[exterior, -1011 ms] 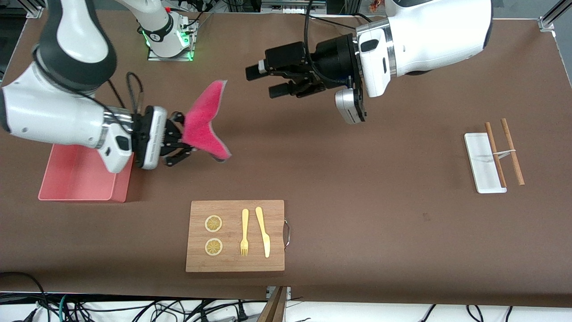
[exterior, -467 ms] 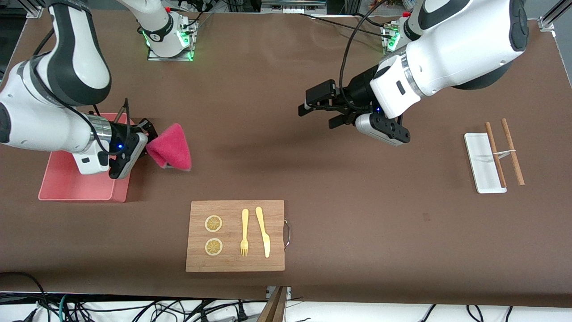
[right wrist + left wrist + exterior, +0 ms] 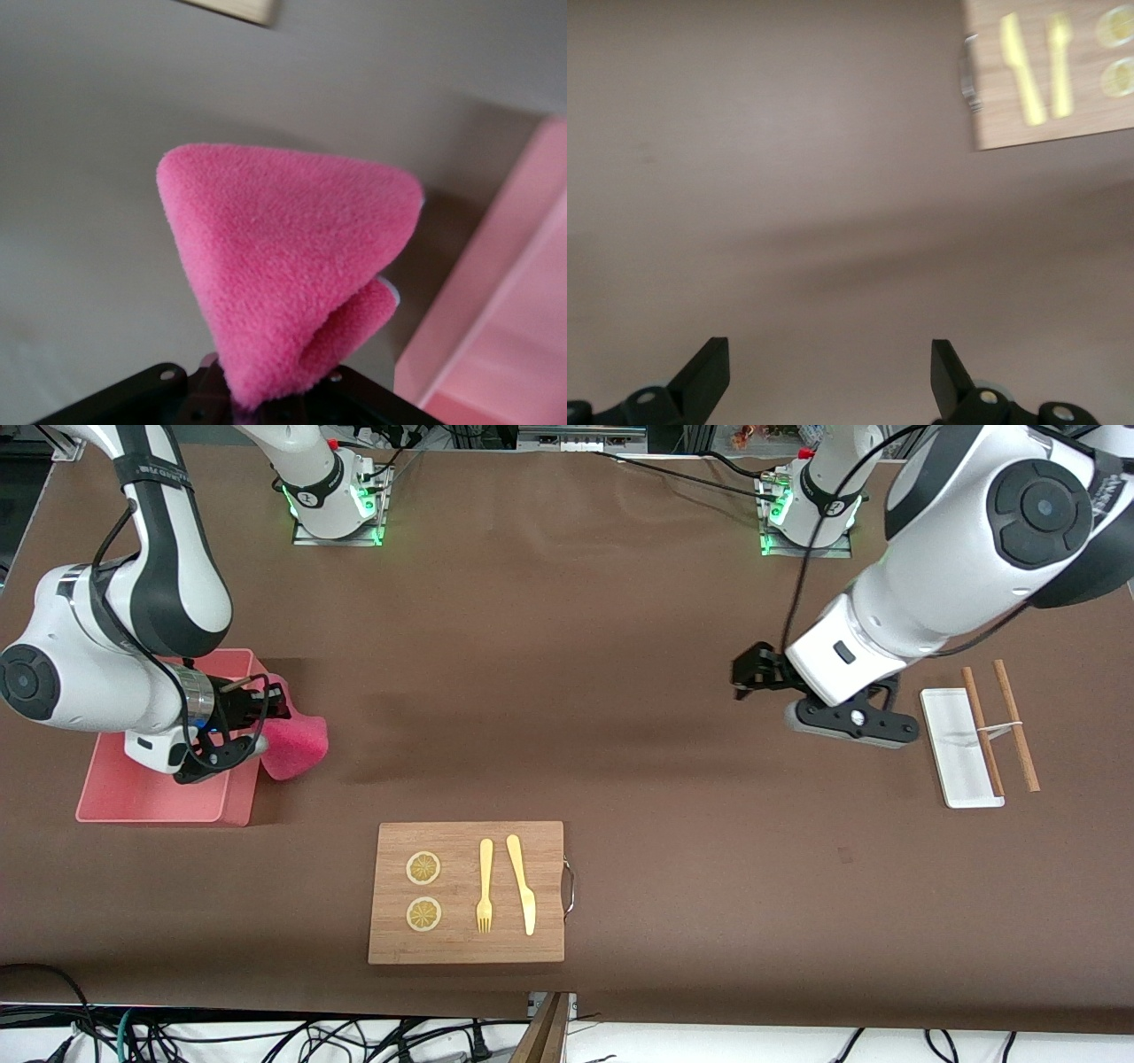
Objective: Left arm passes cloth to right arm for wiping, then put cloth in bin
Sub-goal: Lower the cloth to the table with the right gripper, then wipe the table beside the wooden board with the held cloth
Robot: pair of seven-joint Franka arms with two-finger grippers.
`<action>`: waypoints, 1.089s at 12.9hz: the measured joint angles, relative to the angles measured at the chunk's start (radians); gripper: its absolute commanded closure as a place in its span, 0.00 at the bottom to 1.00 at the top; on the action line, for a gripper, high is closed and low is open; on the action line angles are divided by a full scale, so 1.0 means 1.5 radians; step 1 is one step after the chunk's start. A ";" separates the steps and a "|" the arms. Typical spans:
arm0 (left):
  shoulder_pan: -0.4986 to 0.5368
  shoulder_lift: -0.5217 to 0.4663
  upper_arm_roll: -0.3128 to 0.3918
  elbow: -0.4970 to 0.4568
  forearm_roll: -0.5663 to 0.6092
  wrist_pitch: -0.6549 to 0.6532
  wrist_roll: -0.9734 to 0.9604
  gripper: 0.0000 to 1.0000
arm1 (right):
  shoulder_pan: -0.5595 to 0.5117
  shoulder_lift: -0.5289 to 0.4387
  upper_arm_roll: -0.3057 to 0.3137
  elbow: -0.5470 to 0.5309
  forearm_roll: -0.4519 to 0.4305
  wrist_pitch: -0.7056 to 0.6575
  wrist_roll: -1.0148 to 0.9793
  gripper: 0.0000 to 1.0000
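Note:
The pink cloth hangs folded from my right gripper, which is shut on it. It is held low over the table, just beside the bin's wall toward the left arm's end. The right wrist view shows the cloth bunched into a cone in the gripper, with the bin at one side. The bin is a shallow pink tub partly under the right arm. My left gripper is open and empty over bare table near the white tray. In the left wrist view its fingers stand wide apart around the gripper's middle.
A wooden cutting board with a yellow fork, a knife and two lemon slices lies near the front camera; it also shows in the left wrist view. A white tray and two brown chopsticks lie at the left arm's end.
My right gripper has carried the cloth down and toward the bin. My left arm has drawn back, empty, toward its own end of the table, near the white tray.

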 measured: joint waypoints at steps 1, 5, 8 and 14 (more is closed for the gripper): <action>0.014 -0.001 0.001 0.000 0.019 -0.027 0.033 0.00 | 0.000 -0.005 0.003 -0.022 -0.009 0.023 0.043 1.00; 0.050 -0.025 0.002 0.004 0.091 -0.077 0.080 0.00 | 0.005 0.003 0.016 -0.129 -0.058 0.193 0.144 1.00; 0.065 -0.047 0.045 0.005 0.081 -0.079 0.092 0.00 | 0.006 0.041 0.017 -0.161 -0.059 0.295 0.162 1.00; -0.035 -0.087 0.312 -0.080 -0.086 -0.030 0.188 0.00 | 0.050 0.063 0.019 -0.159 -0.059 0.308 0.301 1.00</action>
